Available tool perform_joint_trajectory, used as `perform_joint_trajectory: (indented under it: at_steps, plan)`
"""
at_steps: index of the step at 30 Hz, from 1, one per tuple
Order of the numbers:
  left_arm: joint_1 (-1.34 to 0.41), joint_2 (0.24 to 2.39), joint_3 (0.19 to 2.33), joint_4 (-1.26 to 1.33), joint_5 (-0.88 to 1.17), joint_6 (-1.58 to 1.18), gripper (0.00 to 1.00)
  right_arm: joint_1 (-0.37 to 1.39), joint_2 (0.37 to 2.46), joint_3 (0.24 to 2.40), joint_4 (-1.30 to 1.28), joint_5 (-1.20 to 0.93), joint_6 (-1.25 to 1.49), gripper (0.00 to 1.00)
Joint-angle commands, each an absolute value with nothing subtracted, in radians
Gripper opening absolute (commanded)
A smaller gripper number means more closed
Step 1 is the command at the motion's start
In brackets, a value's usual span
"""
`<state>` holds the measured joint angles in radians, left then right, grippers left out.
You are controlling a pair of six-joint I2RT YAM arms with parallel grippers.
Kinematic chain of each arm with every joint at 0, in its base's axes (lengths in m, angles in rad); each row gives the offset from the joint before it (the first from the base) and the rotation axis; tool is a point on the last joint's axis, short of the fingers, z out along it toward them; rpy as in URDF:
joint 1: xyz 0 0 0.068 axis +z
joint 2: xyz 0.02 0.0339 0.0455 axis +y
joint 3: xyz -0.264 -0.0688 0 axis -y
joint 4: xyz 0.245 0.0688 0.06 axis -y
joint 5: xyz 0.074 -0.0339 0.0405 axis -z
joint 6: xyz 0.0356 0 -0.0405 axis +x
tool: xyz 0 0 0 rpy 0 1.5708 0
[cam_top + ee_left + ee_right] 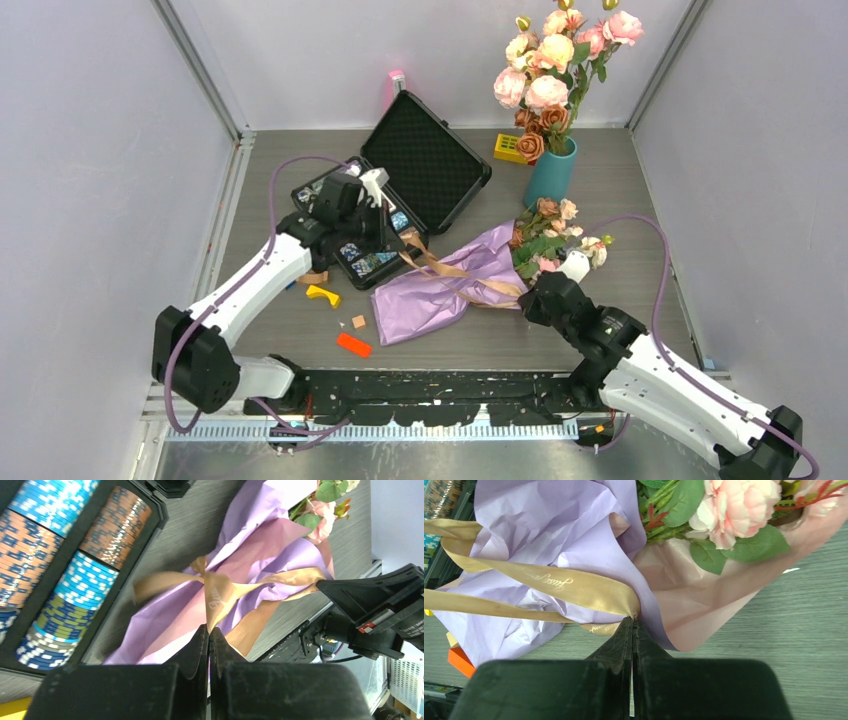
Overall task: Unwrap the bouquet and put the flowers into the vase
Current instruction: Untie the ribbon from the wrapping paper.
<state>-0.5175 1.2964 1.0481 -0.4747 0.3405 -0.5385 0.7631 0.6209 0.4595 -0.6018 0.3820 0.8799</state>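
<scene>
Finds the bouquet (450,285) lying aslant on the grey surface (440,355) between the two arms, lilac paper crumpled toward the near left, pink lining showing at the mouth. Shows the flowers (555,240) inside the wrap, heads poking out at the far right end, near the foot of the vase (550,172) but apart from it. Pinches one tail of the tan ribbon (217,595) in the left jaws, pressed fully together and raised above the open case (430,165) of poker chips (65,555), the tail running from the tips across the paper to the right jaws. Grips another stretch of the same ribbon in the right jaws, likewise closed flat, low beside the pink lining and just short of the rose heads. Sees the vase upright at the far right of the surface, teal, holding a bigger bunch (550,70) of pink-cream and rust-brown roses. Notes a yellow block (323,294) and an orange block (353,345) on the surface, left of the paper.
</scene>
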Motion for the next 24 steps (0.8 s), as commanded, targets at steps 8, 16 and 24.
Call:
perform_joint_trajectory:
  at_steps: [8,16,24]
  plan:
    - [-0.476,1.402,1.224,-0.665,0.405,-0.348,0.00,0.765,0.662,0.685,-0.730,0.401,0.708,0.42]
    - [-0.476,1.340,1.182,-0.658,0.413,-0.227,0.00,0.765,0.893,0.902,-0.687,0.159,0.516,0.58]
    - [-0.476,1.343,1.152,-0.671,0.378,-0.228,0.00,0.765,1.213,1.056,-0.510,-0.015,0.421,0.48]
